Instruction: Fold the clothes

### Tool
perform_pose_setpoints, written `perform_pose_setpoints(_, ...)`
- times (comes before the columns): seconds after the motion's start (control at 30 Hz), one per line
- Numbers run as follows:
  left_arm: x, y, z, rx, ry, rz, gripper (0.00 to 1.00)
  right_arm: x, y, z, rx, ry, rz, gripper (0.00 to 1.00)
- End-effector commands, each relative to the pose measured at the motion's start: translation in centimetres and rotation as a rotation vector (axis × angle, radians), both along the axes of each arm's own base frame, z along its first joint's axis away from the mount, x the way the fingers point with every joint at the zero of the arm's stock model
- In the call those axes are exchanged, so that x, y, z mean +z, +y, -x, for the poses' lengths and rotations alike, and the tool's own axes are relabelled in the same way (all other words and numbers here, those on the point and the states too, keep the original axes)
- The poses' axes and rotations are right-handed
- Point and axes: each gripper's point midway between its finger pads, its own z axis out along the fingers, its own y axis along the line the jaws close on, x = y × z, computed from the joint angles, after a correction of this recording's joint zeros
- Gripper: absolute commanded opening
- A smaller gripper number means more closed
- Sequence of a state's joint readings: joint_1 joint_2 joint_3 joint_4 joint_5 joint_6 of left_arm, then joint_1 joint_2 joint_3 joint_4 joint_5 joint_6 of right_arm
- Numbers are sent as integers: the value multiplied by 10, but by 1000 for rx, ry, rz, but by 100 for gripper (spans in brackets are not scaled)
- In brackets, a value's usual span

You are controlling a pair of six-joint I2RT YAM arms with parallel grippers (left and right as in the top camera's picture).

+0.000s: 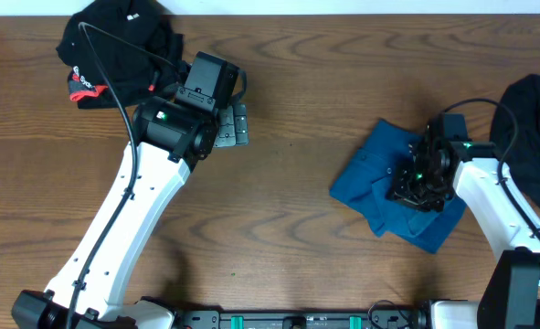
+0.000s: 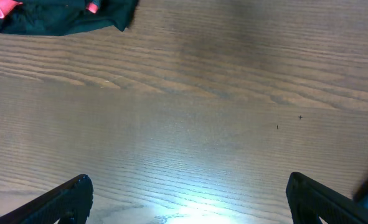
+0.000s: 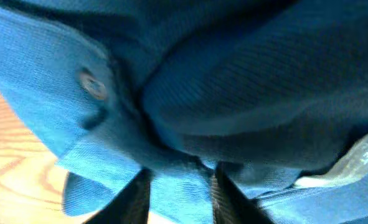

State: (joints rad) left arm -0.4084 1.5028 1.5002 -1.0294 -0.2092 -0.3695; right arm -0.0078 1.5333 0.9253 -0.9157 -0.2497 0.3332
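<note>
A crumpled blue shirt [image 1: 379,174] lies on the wooden table at the right of centre. My right gripper [image 1: 418,187] is down on its right part. In the right wrist view the blue shirt [image 3: 233,74] fills the frame, with a button [image 3: 93,84] and a white label [image 3: 358,155]. The right fingers [image 3: 180,186] are close together and still closing on the blue cloth. My left gripper [image 1: 233,123] hovers over bare wood at the upper left of centre, fingers [image 2: 187,196] wide apart and empty.
A pile of black clothes with red trim [image 1: 114,41] lies at the back left and shows in the left wrist view [image 2: 59,15]. A dark garment [image 1: 530,128] lies at the right edge, beside the right arm.
</note>
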Motion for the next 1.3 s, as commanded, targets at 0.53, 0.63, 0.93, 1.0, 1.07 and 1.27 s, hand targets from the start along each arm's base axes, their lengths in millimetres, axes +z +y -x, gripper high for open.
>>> perform_pose_setpoints(0.53, -6, 2, 1, -15, 22, -19, 99, 26, -42, 20, -107, 91, 224, 1)
perform_pose_setpoints(0.63, -6, 1, 0, -15, 18, -18, 99, 51, -54, 21, -110, 100, 292, 1)
perform_pose_setpoints(0.93, -6, 1, 0, -15, 16, -17, 99, 78, -76, 34, -98, 153, 427, 1)
perform_pose_setpoints(1.0, -6, 1, 0, -15, 16, -17, 99, 76, -77, 36, -101, 164, 430, 1)
perform_pose_setpoints(1.07, -6, 1, 0, -15, 16, -17, 99, 73, -78, 39, -105, 175, 434, 1)
perform_pose_setpoints(1.27, -6, 1, 0, -15, 17, -17, 99, 72, -86, 48, -127, 216, 465, 50)
